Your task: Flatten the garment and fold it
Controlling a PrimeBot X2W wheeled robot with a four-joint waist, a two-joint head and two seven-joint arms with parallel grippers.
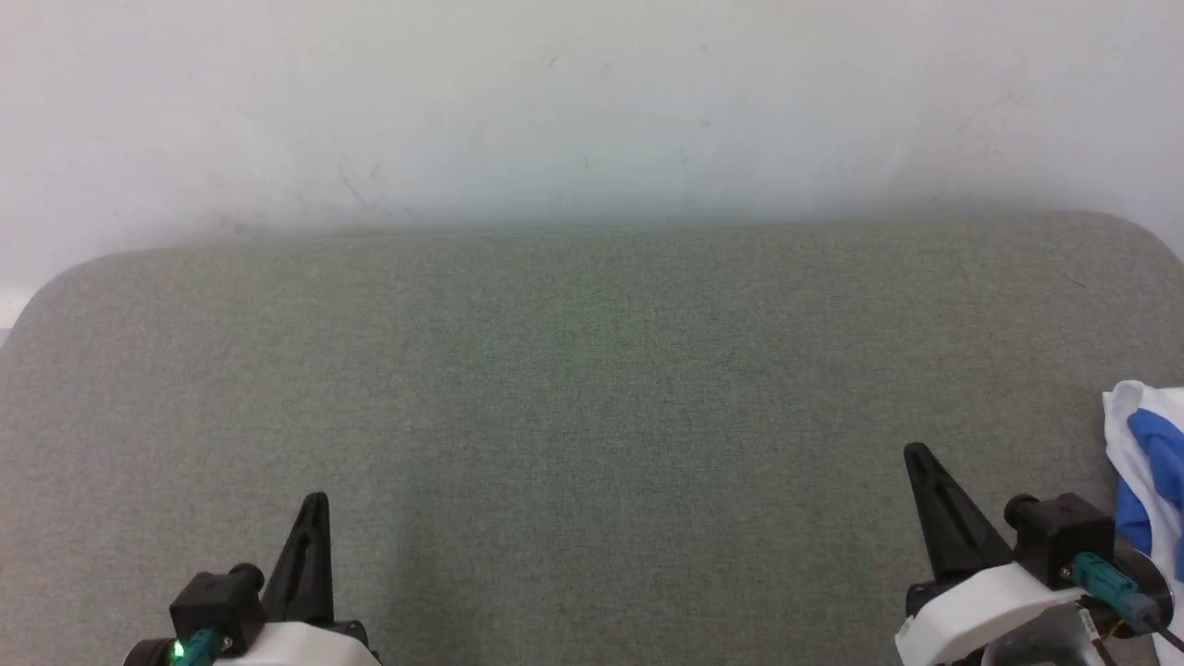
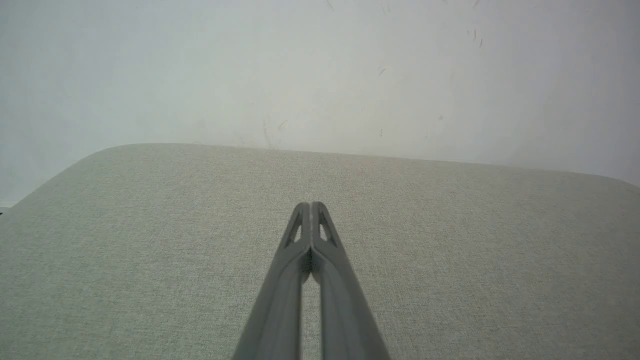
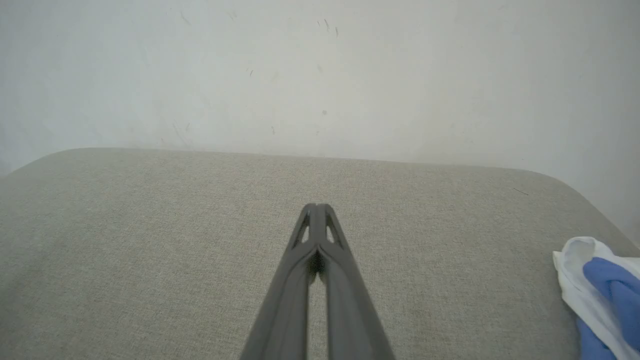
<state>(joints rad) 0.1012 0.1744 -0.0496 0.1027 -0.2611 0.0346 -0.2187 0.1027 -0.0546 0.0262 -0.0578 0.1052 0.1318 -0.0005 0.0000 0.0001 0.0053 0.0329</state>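
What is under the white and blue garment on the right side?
The garment lies bunched on the grey-green fabric surface. What its folds cover cannot be seen, and the picture edge cuts it off.

The left pincer [image 1: 315, 507] sits low at seven o'clock and the right pincer [image 1: 919, 457] at five. Each is closed tip to tip and points toward twelve, the right one leaning slightly toward eleven.
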